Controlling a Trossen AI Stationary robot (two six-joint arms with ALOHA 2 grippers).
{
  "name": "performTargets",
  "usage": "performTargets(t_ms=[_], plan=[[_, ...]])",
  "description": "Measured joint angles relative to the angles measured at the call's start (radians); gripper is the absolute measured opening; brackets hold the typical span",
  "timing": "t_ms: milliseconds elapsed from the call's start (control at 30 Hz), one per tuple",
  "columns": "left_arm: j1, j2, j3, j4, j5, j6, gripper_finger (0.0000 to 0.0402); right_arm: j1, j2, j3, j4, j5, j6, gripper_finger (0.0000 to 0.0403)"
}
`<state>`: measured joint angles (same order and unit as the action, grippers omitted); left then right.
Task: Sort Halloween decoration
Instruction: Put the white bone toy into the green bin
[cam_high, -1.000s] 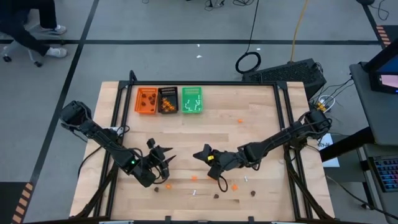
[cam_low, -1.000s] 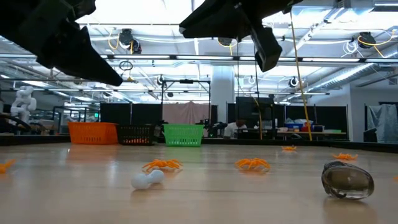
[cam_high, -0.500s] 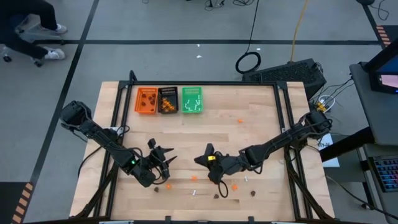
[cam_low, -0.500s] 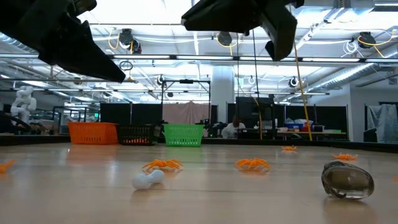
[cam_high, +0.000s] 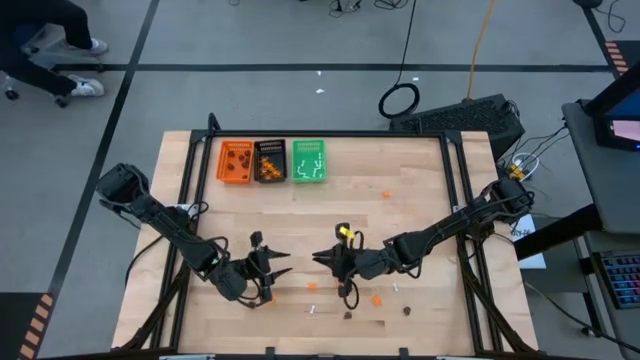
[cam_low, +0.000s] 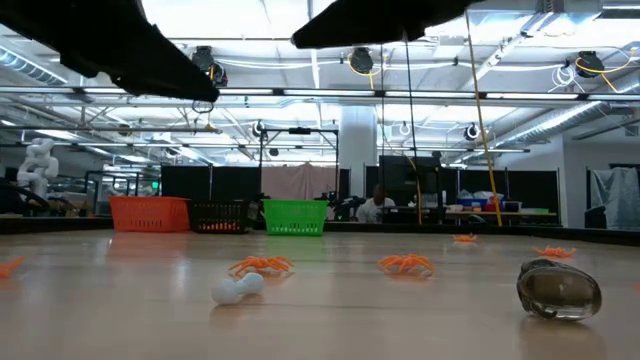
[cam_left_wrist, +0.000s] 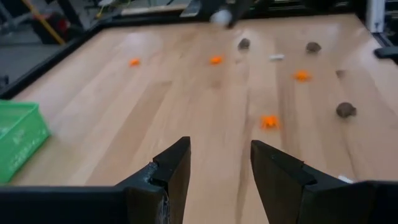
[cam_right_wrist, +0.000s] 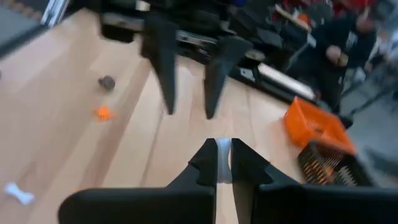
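Note:
Halloween decorations lie loose on the wooden table near its front edge. In the low view they are orange blobs (cam_low: 262, 265), a white stick (cam_low: 237, 288) and a dark blob (cam_low: 558, 290). Several more orange blobs (cam_high: 377, 298) show from above. My left gripper (cam_high: 275, 270) (cam_left_wrist: 219, 149) hovers open over the table at centre left, with nothing between its fingers. My right gripper (cam_high: 322, 260) (cam_right_wrist: 224, 144) faces it from the right, above the table, shut on a white stick. My right gripper pinches a white stick (cam_right_wrist: 224, 158) between its two fingers; only a narrow strip of it shows between them. The fingers lie almost level and point toward the table's left. The stick is lifted clear of the table.
At the far left of the table stand an orange tray (cam_high: 236, 162), a black tray (cam_high: 270, 161) and a green tray (cam_high: 309, 161) side by side. A lone orange blob (cam_high: 386, 194) lies mid-table. Bare wood lies between the trays and the grippers.
My right gripper has rolled about its own axis while staying in place, still shut. My left gripper has turned and tipped toward level and shifted a little toward the right gripper, still open. The decorations on the table have not moved.

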<state>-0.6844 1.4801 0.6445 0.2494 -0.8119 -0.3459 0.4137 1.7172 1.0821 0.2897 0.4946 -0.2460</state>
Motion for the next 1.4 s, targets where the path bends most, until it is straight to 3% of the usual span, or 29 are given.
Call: performTargets(t_ms=[167, 333, 400, 600, 867, 1100, 1267, 1400], plan=[[-0.012, 0.052, 0.0, 0.084, 0.001, 0.067, 0.0166, -0.037, 0.0, 0.001, -0.021, -0.008, 0.216, 0.0002], [-0.012, 0.139, 0.0, 0.155, 0.003, 0.071, 0.0166, -0.191, 0.0, 0.001, -0.035, -0.251, 0.351, 0.0002], [-0.011, 0.174, 0.0, 0.189, 0.004, 0.079, 0.0166, -0.27, -0.001, 0.001, -0.03, -0.313, 0.369, 0.0002], [-0.01, 0.244, 0.002, 0.249, 0.0, 0.092, 0.0166, -0.489, 0.002, 0.001, -0.036, -0.356, 0.353, 0.0003], [0.007, 0.275, 0.003, 0.331, -0.048, 0.089, 0.0166, -0.722, 0.116, 0.003, 0.065, -0.494, 0.374, 0.0003], [0.035, 0.286, 0.002, 0.336, 0.022, 0.042, 0.0166, -0.779, 0.26, 0.066, 0.084, -0.497, 0.391, 0.0004], [0.036, 0.286, 0.002, 0.335, 0.027, 0.045, 0.0166, -0.781, 0.295, 0.095, 0.06, -0.488, 0.402, 0.0006], [0.036, 0.286, 0.002, 0.335, 0.031, 0.045, 0.0166, -0.776, 0.293, 0.097, 0.066, -0.446, 0.398, 0.0037]])
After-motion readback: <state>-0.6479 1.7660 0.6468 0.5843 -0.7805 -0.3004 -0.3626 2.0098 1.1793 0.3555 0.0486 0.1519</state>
